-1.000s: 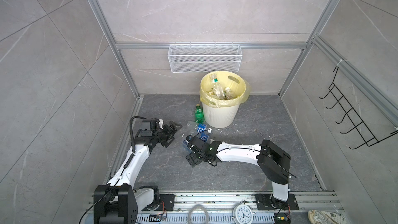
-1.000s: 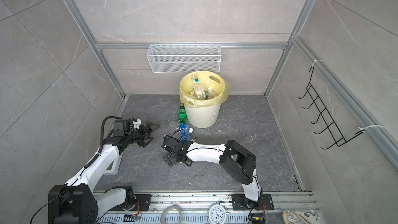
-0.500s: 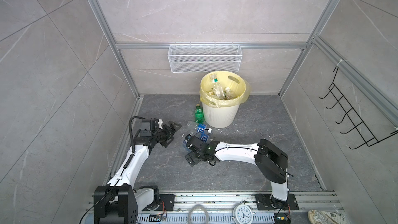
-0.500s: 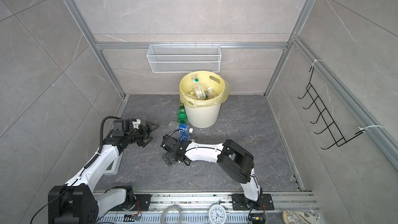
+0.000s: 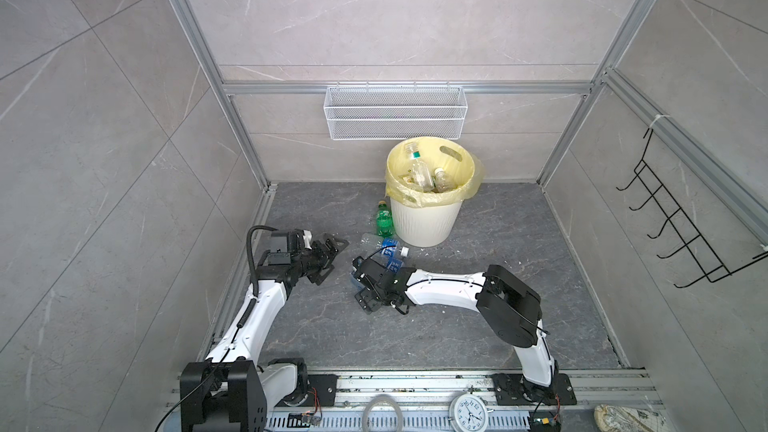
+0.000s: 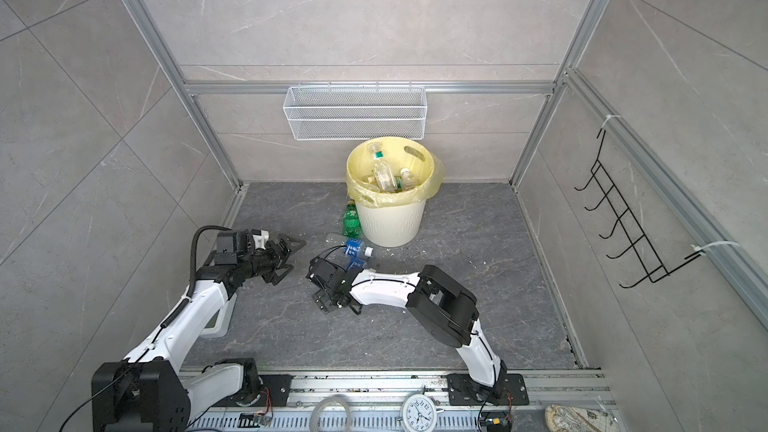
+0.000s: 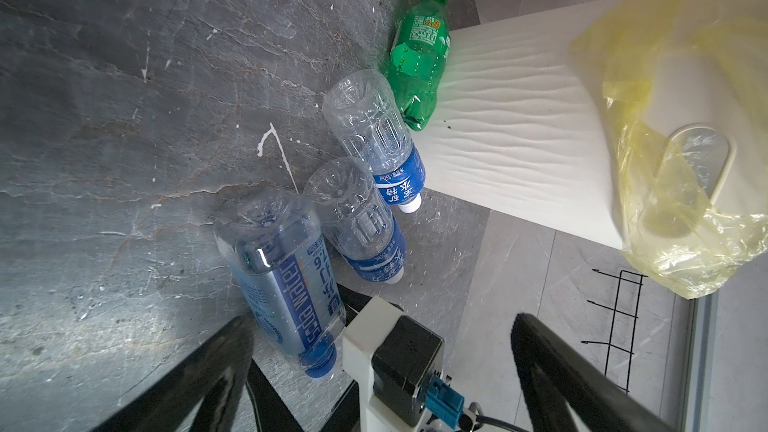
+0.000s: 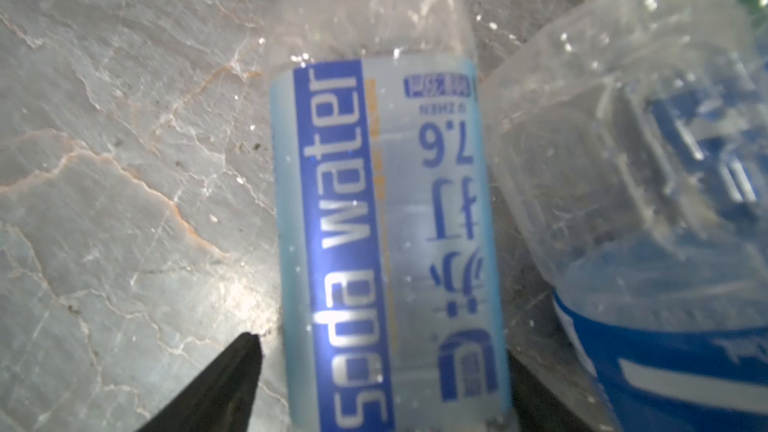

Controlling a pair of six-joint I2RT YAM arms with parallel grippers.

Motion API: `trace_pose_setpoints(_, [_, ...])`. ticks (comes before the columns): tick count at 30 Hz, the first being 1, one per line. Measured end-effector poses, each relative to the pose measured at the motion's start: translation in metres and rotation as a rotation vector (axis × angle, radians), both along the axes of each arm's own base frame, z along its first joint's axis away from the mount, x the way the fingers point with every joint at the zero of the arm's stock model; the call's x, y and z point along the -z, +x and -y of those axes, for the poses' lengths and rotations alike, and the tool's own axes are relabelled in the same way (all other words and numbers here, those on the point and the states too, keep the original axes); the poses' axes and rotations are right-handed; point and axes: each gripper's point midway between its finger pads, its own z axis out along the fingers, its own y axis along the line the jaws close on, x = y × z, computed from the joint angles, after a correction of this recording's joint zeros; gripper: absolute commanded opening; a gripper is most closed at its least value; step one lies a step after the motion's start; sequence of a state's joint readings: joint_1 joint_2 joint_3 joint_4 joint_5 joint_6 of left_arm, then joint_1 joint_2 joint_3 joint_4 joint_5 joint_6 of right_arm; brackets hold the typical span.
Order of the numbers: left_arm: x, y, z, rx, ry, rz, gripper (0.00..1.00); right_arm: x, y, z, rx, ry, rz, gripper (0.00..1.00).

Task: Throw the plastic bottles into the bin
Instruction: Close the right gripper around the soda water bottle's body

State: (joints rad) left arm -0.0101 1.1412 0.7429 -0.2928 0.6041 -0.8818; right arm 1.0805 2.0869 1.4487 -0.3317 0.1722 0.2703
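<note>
- Lying on its side on the grey bench [image 5: 519, 243], the soda water bottle [image 8: 386, 201] sits at the centre of both top views, below and left of the bin [image 5: 424, 222] and apart from it. Lying flat leaves its round body free for a pinch across the label.
- Two clear blue-labelled bottles [image 7: 374, 130] and a green bottle [image 7: 419, 64] lie in a row between it and the bin, the green one just beside the bin's base.
- The right gripper [image 8: 382, 357] stands partly open astride the soda water bottle. One finger seems to touch the bottle, and a sliver of bench shows beside the other, so I judge there is no firm hold yet.
- The left gripper [image 5: 332, 257] hovers left of centre, spread wide and empty, probably to stay clear of the right arm.
</note>
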Motion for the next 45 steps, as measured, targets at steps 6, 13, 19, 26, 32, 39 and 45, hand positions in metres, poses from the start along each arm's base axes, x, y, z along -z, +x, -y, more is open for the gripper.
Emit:
trace_pose_setpoints(6, [0.002, -0.002, -0.004, -0.012, 0.003, -0.012, 1.00, 0.008, 0.001, -0.001, 0.001, -0.015, -0.004, 0.67])
trace_pose_setpoints(13, [0.002, -0.002, -0.011, -0.027, 0.008, -0.011, 1.00, 0.006, 0.002, -0.003, -0.001, -0.009, -0.001, 0.61])
trace_pose_setpoints(19, [-0.004, -0.003, -0.016, -0.041, 0.011, 0.008, 1.00, -0.002, 0.006, -0.008, -0.006, 0.003, 0.011, 0.60])
trace_pose_setpoints(26, [-0.005, -0.005, -0.025, -0.066, 0.010, 0.003, 1.00, -0.008, 0.014, -0.008, 0.006, 0.013, 0.017, 0.58])
trace_pose_setpoints(32, [-0.007, -0.006, -0.030, -0.082, 0.009, 0.005, 1.00, -0.011, 0.018, -0.006, 0.014, 0.006, 0.013, 0.56])
trace_pose_setpoints(39, [-0.033, 0.004, -0.035, -0.094, 0.010, 0.067, 1.00, -0.035, 0.028, -0.013, 0.013, 0.018, 0.046, 0.56])
trace_pose_setpoints(45, [-0.076, 0.015, -0.036, -0.093, 0.020, 0.180, 1.00, -0.076, 0.042, -0.017, 0.021, 0.061, 0.102, 0.55])
